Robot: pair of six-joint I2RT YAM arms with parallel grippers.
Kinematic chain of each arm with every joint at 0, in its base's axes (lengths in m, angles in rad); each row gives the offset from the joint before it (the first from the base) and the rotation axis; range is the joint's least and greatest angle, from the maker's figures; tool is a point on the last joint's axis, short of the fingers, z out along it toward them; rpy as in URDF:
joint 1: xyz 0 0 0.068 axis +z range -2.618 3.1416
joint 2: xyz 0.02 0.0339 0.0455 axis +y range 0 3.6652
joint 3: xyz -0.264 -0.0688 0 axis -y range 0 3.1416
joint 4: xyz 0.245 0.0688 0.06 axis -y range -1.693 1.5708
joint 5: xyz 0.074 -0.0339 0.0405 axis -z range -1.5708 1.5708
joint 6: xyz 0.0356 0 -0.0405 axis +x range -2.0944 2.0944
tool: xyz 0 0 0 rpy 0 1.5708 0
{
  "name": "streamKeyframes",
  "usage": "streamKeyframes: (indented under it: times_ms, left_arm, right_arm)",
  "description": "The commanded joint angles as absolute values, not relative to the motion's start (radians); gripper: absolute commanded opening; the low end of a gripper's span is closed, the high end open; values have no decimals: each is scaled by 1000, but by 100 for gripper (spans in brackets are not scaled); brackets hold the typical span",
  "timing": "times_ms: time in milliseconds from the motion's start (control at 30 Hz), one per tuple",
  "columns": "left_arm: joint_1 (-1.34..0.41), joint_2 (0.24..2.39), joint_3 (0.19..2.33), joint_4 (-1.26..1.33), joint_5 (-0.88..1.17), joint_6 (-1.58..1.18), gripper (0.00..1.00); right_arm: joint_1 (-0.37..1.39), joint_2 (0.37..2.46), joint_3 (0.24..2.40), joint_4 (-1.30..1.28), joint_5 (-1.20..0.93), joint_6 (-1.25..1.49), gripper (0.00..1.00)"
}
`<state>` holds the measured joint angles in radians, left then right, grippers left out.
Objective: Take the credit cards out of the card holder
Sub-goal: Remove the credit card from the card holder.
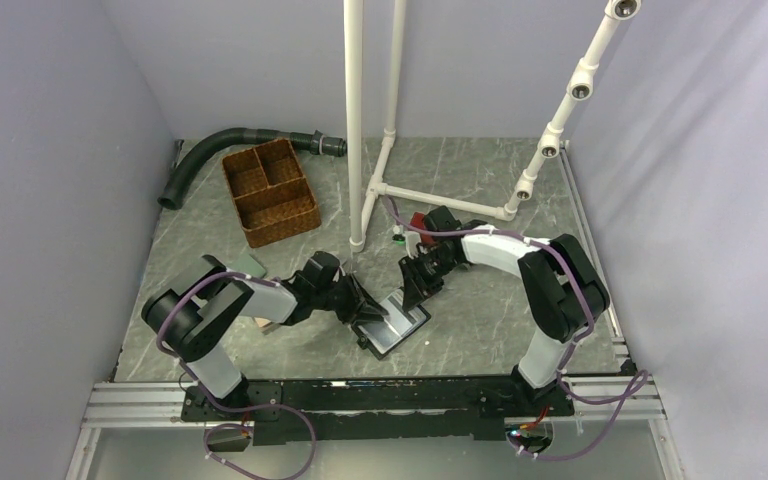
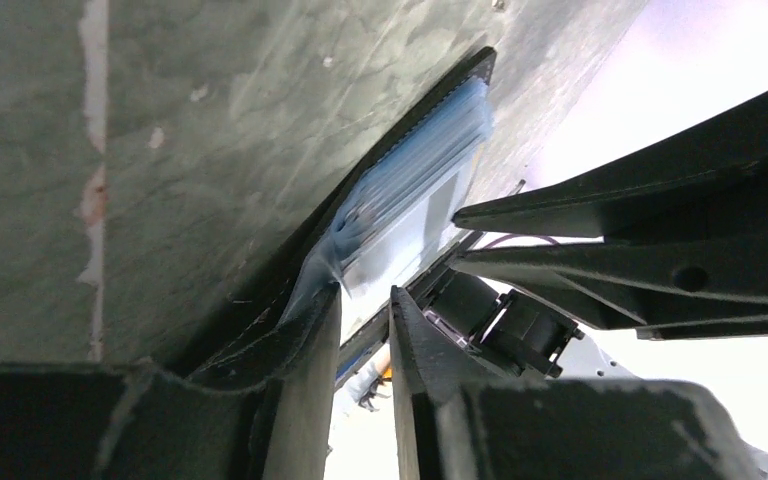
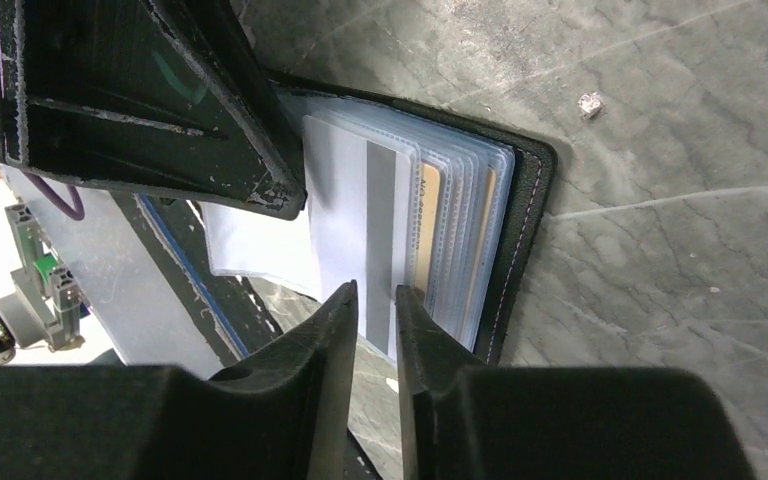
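- Right pincer (image 3: 373, 290), black and two-fingered, fills the bottom of its wrist view. Its fingers stand a narrow gap apart over a white sheet with a grey stripe (image 3: 380, 215). I cannot tell whether they grip it.
- Black-edged bifold card holder (image 3: 526, 215) lies open on the grey marbled bench (image 1: 480, 330). It sits at lower centre of the overhead view, between the two pincers.
- Clear plastic sleeves (image 3: 465, 215) fan out from the holder. An orange-yellow credit card (image 3: 428, 225) shows inside them, just right of the striped sheet.
- Left pincer (image 2: 365, 290), also black, rises from the bottom of its own wrist view. Its fingers are a narrow gap apart, with bright background showing through. One fingertip (image 2: 325, 300) touches the edge of the bluish sleeves; I cannot tell whether anything is gripped.
- Brown wicker divided basket (image 1: 270, 192) sits at upper left of the overhead view, well apart from the holder.
- White plastic pipe frame (image 1: 355, 120) stands at upper centre.
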<state>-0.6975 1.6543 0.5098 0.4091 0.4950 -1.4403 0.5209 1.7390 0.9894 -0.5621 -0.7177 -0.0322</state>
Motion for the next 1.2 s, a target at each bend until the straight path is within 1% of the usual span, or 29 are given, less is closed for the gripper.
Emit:
streamKeyframes:
  times_ms: [0,133,300,400,500,567,767,867,967,1033,1100,1133,1167]
  left_arm:
    - [-714,1670,493,500,460,-1473,30]
    - [-723,1669,497,470,443,-1477,32]
    - [-725,1663,501,416,406,-1488,31]
    - [-725,1676,504,442,393,-1499,31]
    - [-727,1703,519,480,393,-1501,28]
    - [-727,1720,531,500,399,-1495,25]
    - [-726,1714,507,561,390,-1473,0]
    - [-724,1709,493,611,394,-1438,0]
    - [-720,1700,509,581,426,-1348,0]
    - [-715,1684,528,513,449,-1278,0]
    - [-715,1652,549,424,452,-1192,0]
    - [-713,1630,561,377,447,-1141,0]
    - [-715,1605,575,337,442,-1094,0]
  right_arm:
    - [541,1752,958,-526,-703,-15,19]
    - [542,1750,956,-513,-776,-2,14]
    - [541,1755,958,-515,-779,-2,14]
    - [542,1753,946,-505,-806,31,14]
    - [542,1761,943,-502,-820,43,13]
    - [542,1768,943,-500,-830,51,13]
    - [535,1781,948,-506,-772,47,11]
    - [521,1777,949,-509,-759,44,11]
    - [505,1762,952,-513,-745,30,12]
    - [495,1740,950,-514,-737,14,14]
    - [487,1711,954,-525,-745,-29,20]
    - [483,1693,959,-532,-763,-60,27]
    - [477,1673,962,-544,-791,-86,38]
